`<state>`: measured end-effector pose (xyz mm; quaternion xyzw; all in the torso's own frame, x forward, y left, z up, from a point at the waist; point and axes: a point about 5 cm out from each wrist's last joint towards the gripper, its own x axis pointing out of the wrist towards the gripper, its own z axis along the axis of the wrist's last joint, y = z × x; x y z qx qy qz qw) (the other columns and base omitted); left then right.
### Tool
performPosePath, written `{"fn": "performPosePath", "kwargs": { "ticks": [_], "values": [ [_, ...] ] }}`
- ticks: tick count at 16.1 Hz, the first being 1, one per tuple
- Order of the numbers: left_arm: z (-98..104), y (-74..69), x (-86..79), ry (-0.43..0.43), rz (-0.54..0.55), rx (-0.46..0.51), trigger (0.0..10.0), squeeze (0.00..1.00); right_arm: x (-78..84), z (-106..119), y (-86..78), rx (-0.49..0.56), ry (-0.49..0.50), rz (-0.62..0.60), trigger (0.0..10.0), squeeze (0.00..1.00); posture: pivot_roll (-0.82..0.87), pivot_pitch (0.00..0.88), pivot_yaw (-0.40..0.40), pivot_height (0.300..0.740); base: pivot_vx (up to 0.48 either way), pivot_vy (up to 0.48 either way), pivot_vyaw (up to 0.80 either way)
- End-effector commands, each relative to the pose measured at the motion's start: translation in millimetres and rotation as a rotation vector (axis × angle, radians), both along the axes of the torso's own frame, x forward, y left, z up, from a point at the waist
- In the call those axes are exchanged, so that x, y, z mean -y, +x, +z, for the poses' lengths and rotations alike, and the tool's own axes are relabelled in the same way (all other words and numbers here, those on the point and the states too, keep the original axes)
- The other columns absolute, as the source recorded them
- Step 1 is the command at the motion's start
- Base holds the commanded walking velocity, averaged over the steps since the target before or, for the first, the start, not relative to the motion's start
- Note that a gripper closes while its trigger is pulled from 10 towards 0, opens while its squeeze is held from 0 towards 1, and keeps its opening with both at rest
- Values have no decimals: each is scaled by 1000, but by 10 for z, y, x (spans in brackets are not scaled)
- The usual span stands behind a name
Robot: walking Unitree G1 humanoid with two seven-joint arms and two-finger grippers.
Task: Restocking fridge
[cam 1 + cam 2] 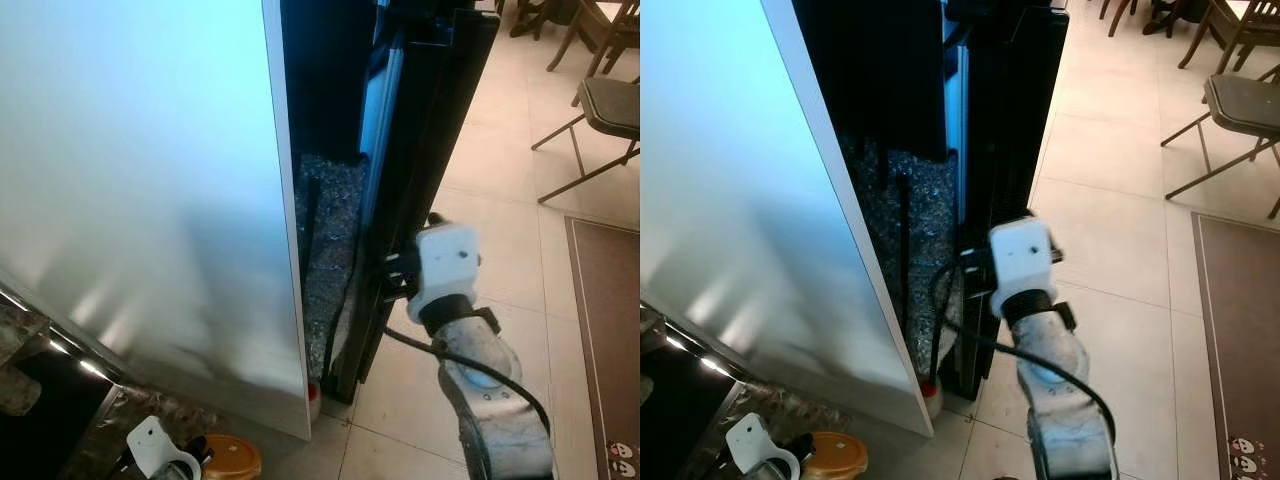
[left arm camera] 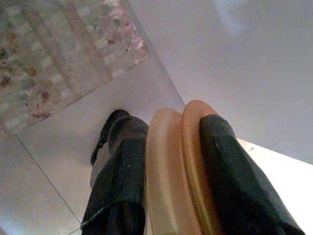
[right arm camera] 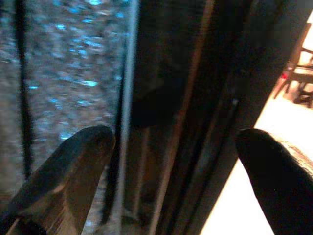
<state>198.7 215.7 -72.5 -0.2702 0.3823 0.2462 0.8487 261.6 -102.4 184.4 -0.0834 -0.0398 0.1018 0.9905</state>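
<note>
Right gripper is up against the edge of the black fridge door, fingers spread wide on either side of that edge, nothing clamped between them. The left gripper has its fingers closed tight on a tub with an orange lid, held well above the floor beside the big white panel. The danger, I'd say: if the right fingers only brush the door's edge, they may slide off and the door swings back. And that lidded tub could twist out of the left's pinch if the arm bumps the white panel.
</note>
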Motion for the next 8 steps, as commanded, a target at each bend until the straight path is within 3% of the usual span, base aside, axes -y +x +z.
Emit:
{"fn": "performPosePath", "kwargs": {
  "ticks": [1, 8],
  "values": [
    [-67, -117, 19, 2, -23, -50, 10000, 0, -31, 11, -37, -9, 7, 24, 10000, 0, -124, 150, 26, 740, 0, 0, 0],
    [-58, -84, 58, 7, -42, -44, 10000, 0, -41, 65, 31, 21, 12, 36, 10000, 0, -125, 148, 25, 740, 0, 0, 0]
  ]
}}
